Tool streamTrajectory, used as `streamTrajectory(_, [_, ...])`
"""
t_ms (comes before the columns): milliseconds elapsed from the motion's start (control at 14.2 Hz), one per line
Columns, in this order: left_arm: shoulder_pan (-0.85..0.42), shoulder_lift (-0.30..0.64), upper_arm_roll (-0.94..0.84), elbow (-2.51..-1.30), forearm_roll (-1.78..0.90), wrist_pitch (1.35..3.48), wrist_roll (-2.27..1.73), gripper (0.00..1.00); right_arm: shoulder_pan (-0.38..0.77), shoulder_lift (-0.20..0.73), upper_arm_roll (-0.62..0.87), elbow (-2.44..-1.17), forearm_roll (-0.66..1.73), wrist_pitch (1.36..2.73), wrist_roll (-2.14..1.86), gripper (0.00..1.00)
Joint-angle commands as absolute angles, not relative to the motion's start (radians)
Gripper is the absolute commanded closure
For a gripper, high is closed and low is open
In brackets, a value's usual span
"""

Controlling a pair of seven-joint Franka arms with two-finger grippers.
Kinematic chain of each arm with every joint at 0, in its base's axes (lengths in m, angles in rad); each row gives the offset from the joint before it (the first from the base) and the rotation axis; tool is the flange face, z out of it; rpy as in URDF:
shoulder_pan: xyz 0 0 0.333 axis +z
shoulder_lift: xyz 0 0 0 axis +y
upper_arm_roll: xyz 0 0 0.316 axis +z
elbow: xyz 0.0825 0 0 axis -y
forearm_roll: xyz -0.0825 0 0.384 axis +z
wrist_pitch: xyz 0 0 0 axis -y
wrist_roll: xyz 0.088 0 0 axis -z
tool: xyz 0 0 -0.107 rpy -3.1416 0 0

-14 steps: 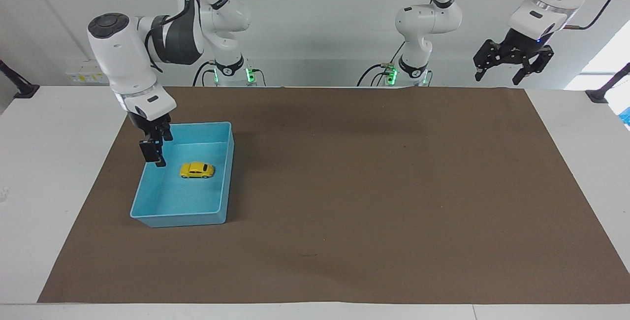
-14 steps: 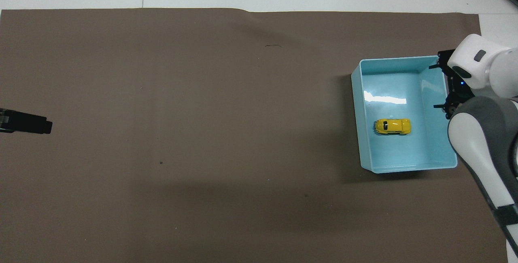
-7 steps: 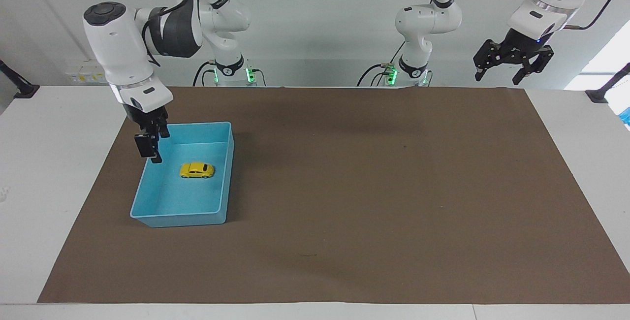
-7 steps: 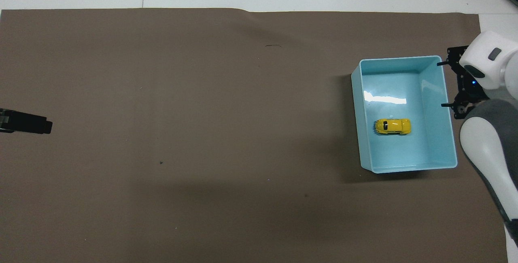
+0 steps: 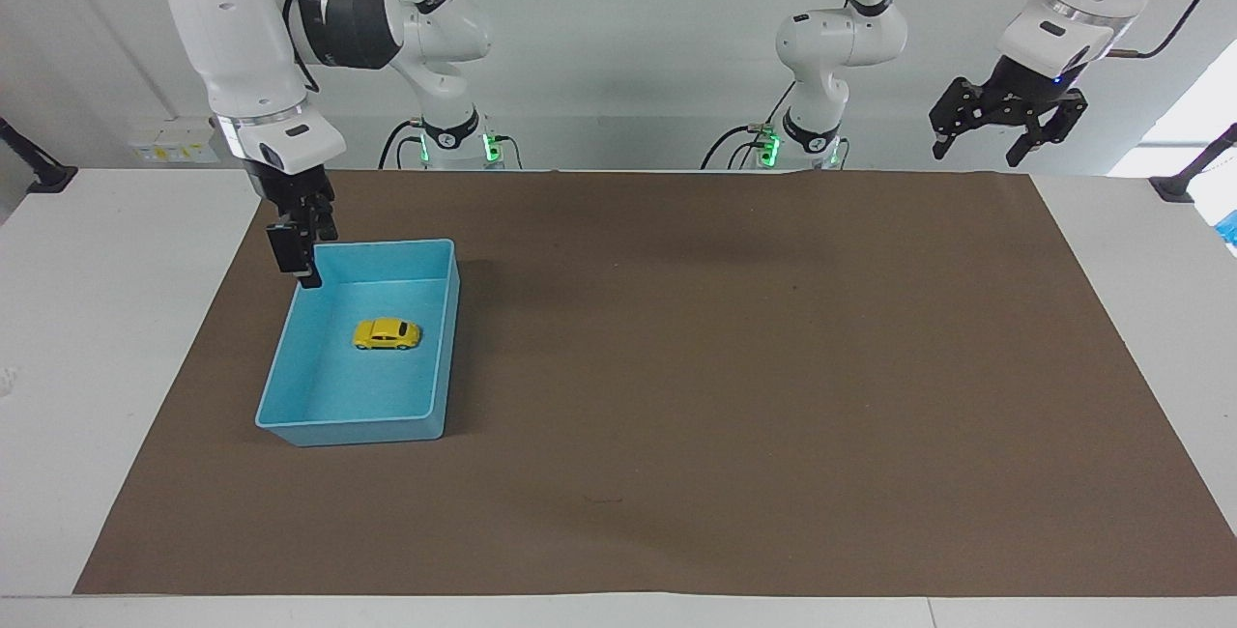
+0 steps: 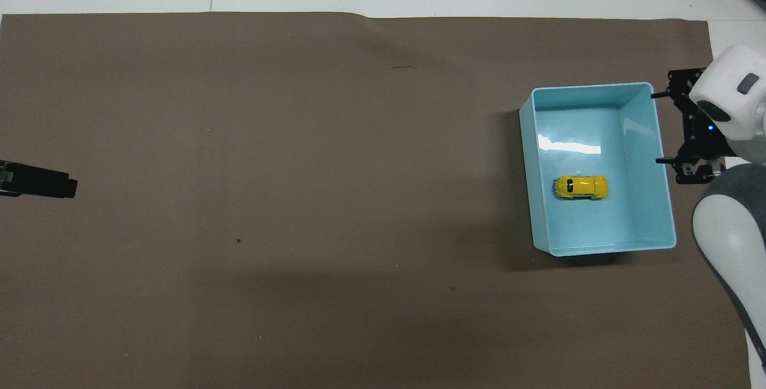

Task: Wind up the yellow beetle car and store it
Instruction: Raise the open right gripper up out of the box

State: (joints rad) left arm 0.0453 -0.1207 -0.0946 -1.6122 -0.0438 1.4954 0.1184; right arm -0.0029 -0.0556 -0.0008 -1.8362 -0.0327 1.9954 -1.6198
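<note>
Up goes the right pincer (image 5: pixel 303 257), empty and spread apart, now high over the bin. Yellow car (image 5: pixel 387 333) sits on the blue bin (image 5: pixel 350 434) floor, stored. Best move: retreat straight up, clear of the rim. Left pincer (image 5: pixel 1005 130) waits, apart; overhead shows only its tip (image 6: pixel 38 180).

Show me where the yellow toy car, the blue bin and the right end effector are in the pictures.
yellow toy car (image 5: pixel 387 333), facing view, on its roof.
blue bin (image 5: pixel 350 431), facing view, on its outer wall farthest from the robots.
right end effector (image 5: pixel 302 266), facing view, between its fingertips.
</note>
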Motion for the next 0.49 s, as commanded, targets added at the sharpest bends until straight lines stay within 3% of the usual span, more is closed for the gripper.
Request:
streamTrajectory(0, [0.058, -0.135, -0.098, -1.626, -0.058, 1.496, 0.115, 0.00, 0.003, -0.075, -0.021, -1.824, -0.028, 1.945, -1.475, 0.00])
streamTrajectory(423, [0.058, -0.135, -0.098, -1.626, -0.058, 1.496, 0.117, 0.00, 0.003, -0.087, -0.037, -1.795, 0.033, 1.841, -1.067, 0.00])
